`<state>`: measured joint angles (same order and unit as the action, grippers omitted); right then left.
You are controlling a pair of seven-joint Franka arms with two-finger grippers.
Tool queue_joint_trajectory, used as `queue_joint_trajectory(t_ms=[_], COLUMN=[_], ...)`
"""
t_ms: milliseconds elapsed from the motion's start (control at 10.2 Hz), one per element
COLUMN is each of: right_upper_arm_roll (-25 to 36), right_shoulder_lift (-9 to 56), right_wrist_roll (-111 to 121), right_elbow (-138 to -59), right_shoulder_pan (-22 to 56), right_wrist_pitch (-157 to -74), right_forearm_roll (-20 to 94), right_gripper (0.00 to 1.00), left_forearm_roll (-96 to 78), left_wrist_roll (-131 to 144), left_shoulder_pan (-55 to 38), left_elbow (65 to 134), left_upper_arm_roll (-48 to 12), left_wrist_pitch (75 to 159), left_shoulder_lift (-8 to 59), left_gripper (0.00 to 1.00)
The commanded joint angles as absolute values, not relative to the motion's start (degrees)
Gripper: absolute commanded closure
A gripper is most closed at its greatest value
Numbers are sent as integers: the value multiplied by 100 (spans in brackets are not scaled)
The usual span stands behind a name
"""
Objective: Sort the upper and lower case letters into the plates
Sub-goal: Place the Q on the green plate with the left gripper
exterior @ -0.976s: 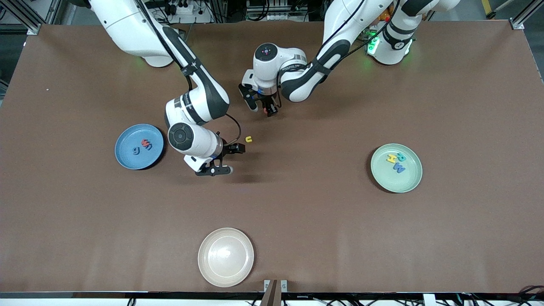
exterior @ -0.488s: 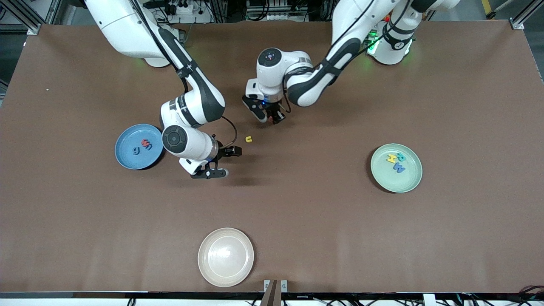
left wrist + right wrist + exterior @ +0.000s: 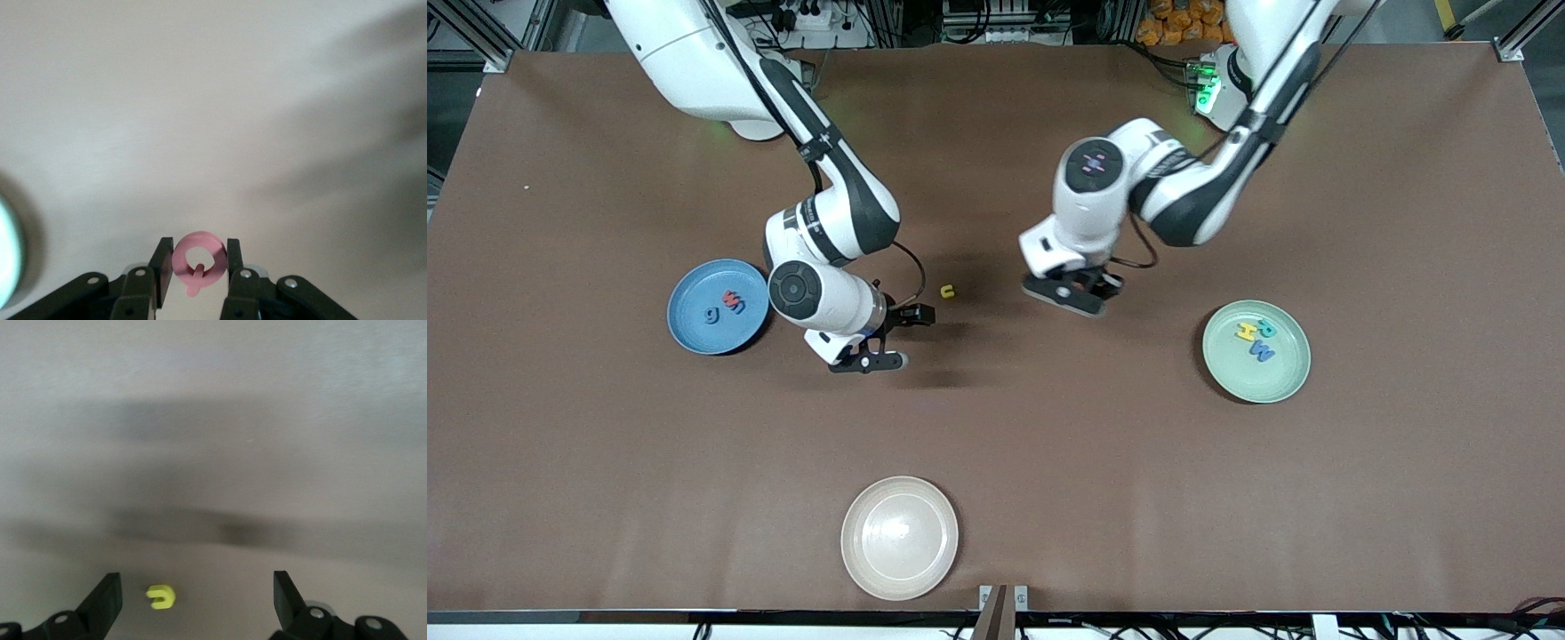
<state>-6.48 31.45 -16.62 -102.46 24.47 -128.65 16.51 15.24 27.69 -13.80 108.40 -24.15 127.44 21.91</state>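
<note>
Your left gripper (image 3: 195,263) is clenched on the pink Q (image 3: 197,260), up over bare table between the yellow u (image 3: 948,291) and the mint green plate (image 3: 1280,378); in the front view its fingers and the Q are hidden under the wrist. Your right gripper (image 3: 907,336) hangs released, empty, just beside the u, near the sky blue plate (image 3: 694,333). H, R, W (image 3: 1263,352) lie in the mint plate, the red w (image 3: 733,302) and g (image 3: 711,315) in the blue one, a dark letter half hidden under the w; the cream plate (image 3: 863,569) sits nearest the camera.
</note>
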Motion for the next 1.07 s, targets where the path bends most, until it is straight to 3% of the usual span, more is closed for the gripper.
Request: queue_joint_trajectory(t_ms=[0,488,976], right_upper_arm_roll=[-852,-861,-870], right_shoulder_lift=[3181,3305,3550], right_wrist_roll=[-1880,-1907,-2406], right_elbow=[-10230,-10661,-10793], right_shoulder_pan=[2696,3014,3243], right_wrist_pitch=[-13043,-13518,-13869], right_forearm_roll=[1494,942,555], right_gripper=[0,0,0], left_forearm_roll=[1283,1309,1318], left_wrist_roll=[2777,2672,1724], left_shoulder_pan=[-864,-413,377], left_elbow=[11012,10996,11013], left_upper_arm_roll=[-2181,-1408,-1336], left_wrist_pitch=[12464,12559,12831], left_shoulder_lift=[1934,2451,2742], left_gripper=[100,100,100])
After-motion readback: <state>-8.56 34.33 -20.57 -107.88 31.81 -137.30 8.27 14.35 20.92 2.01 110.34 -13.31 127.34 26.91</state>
